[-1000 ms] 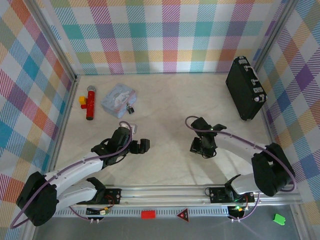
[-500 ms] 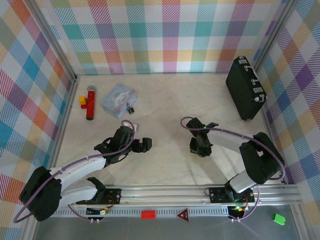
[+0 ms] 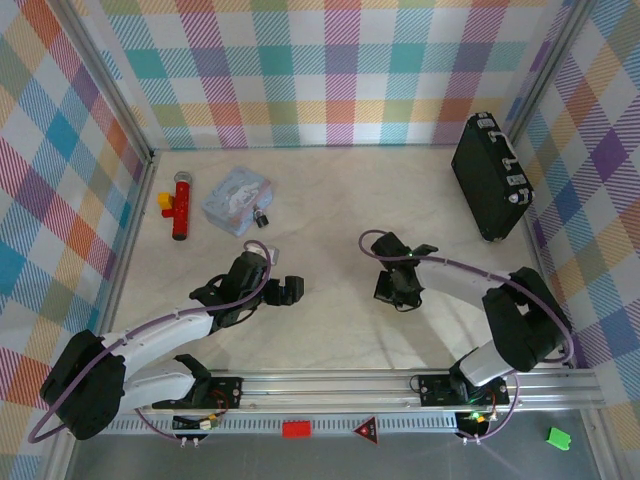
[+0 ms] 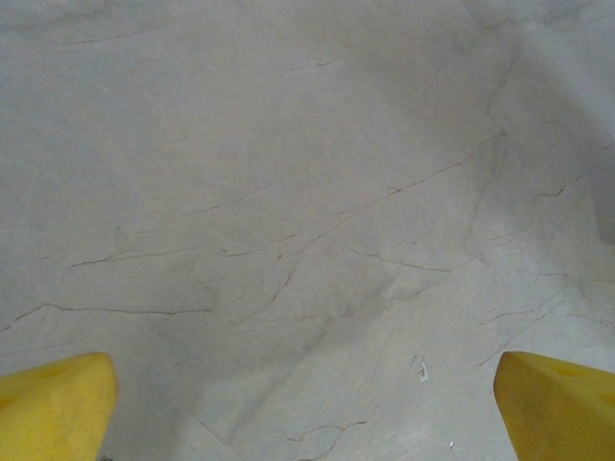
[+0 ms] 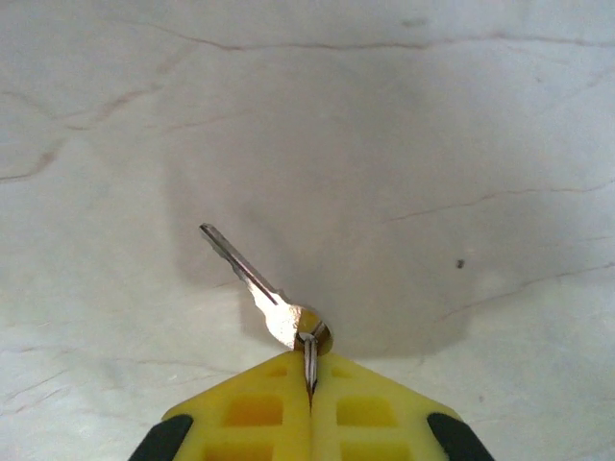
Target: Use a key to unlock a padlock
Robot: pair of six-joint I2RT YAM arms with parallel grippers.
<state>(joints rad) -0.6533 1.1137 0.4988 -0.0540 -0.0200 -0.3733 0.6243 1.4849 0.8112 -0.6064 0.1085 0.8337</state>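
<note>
Marbled tabletop, top view: padlock far-left, just beside pouch; L gripper, R gripper mid-table, well apart from it. L wrist: jaws wide, yellow fingers over bare top. R wrist: jaws pinched on key by its ring.

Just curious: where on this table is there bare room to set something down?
The widest bare stretch of pale marbled table lies between the pale blue patterned pouch and the big black case. Crowded: far left, where pouch, tiny dark padlock and red tube cluster.
</note>
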